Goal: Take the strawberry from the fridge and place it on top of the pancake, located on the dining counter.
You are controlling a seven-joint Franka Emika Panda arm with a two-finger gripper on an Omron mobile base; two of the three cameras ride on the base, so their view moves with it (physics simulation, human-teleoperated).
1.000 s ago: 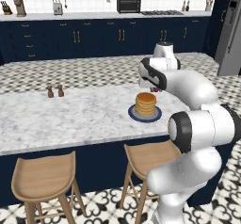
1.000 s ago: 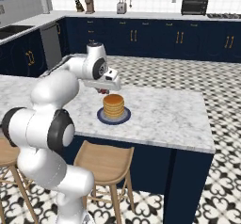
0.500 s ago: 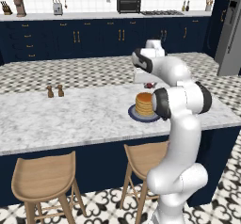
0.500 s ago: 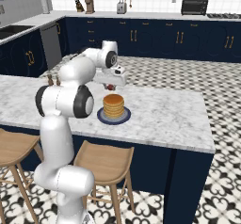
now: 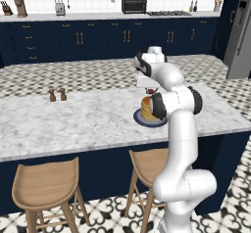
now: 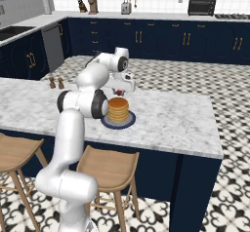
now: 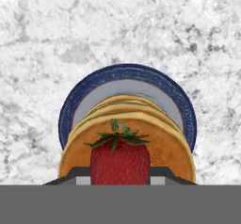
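Above the pancake (image 7: 127,138) on its blue plate (image 7: 127,77), the gripper (image 7: 120,173) fingers clamp the strawberry (image 7: 120,162); no legible writing.

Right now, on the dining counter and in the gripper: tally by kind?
Pancake stack: 1
Blue-rimmed plate under it: 1
Dark-brown shakers: 2
Strawberry, held in the gripper above the stack: 1
Total: 5
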